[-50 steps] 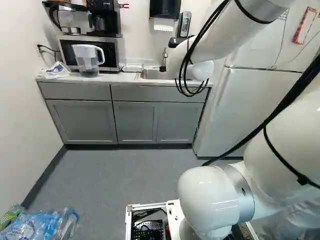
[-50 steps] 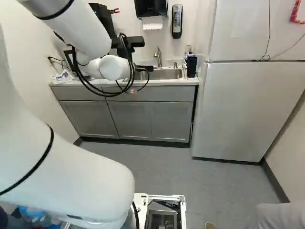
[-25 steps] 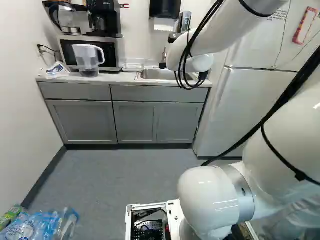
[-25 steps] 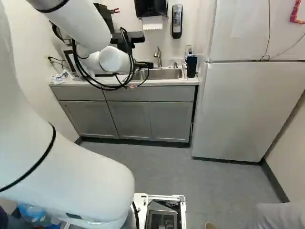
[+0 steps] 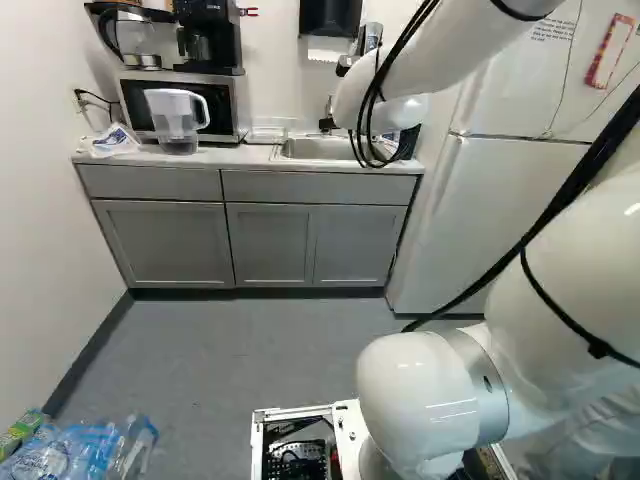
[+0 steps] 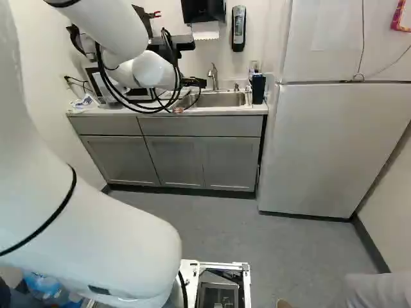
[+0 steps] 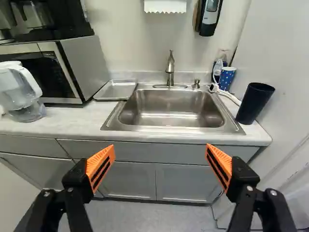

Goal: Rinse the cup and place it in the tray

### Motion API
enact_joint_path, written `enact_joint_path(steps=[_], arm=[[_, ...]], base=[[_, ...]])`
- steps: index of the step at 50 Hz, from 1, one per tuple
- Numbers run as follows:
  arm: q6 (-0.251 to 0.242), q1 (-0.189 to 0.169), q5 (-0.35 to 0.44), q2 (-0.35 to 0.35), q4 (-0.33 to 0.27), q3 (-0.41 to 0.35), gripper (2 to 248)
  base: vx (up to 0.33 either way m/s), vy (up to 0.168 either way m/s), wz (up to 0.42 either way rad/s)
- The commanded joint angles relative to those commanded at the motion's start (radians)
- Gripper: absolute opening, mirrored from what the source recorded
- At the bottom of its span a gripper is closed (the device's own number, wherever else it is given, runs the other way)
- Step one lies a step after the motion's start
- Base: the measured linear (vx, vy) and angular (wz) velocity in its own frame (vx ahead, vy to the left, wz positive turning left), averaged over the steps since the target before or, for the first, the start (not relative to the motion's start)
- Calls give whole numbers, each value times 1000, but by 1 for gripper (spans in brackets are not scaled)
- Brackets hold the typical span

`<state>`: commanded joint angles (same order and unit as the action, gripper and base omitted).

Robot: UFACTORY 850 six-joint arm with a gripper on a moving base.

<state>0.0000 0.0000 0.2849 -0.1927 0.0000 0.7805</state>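
In the right base view my gripper [image 6: 194, 83] shows only as dark parts beside the arm's wrist, in front of the counter. In the wrist view the gripper [image 7: 161, 166] is open, its orange pads wide apart with nothing between them. Ahead of it lies the steel sink [image 7: 171, 108] with its faucet [image 7: 170, 70]. A dark, empty-looking cup [image 7: 254, 103] stands on the counter by the sink's corner, on the refrigerator side; the right base view shows this cup [image 6: 258, 88] too. The shallow metal tray [image 7: 116, 90] lies on the counter left of the sink, beside the microwave.
A blue dotted cup [image 7: 227, 77] and a white cord or hose [image 7: 227, 94] are behind the dark cup. The water pitcher [image 5: 177, 121] stands before the microwave [image 7: 46, 72]. The refrigerator [image 6: 334, 147] borders the counter. Plastic-wrapped bottles [image 5: 85, 450] lie on the floor.
The arm's wrist and gripper have risen a little in both base views and now cover less of the sink. The base, cup and tray have stayed put.
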Motion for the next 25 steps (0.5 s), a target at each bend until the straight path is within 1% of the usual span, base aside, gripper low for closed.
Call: enact_joint_path(steps=[25], arm=[[0,0,-42,-2,0,51,247]], base=[[0,0,0]])
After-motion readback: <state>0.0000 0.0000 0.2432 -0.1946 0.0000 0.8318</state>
